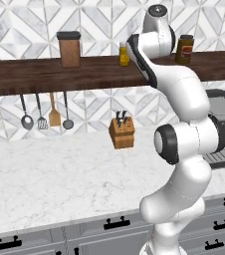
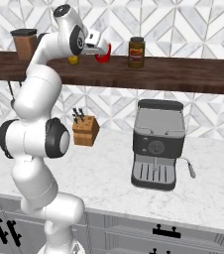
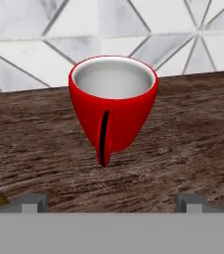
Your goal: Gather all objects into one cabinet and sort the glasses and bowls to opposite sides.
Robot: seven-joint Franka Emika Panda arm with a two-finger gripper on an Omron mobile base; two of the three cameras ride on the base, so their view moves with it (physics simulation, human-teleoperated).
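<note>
A glossy red glass (image 3: 113, 101) with a white inside stands upright on the dark wooden shelf (image 3: 193, 134), its small handle turned toward the hand camera. My gripper (image 3: 112, 201) is open and sits just short of the glass, one fingertip low on each side and nothing between them. From the right base view the gripper (image 2: 96, 47) reaches out at shelf height, with the red glass (image 2: 104, 53) right at its tip. Grey cabinets show under the counter; the bowls are out of view.
The shelf (image 1: 35, 74) also carries a brown canister (image 1: 68, 49), a yellow jar (image 1: 124, 54) beside the hand and a dark jar (image 2: 137, 52) to the right. Below are a knife block (image 2: 85, 130), a coffee machine (image 2: 158, 144) and hanging utensils (image 1: 45, 112).
</note>
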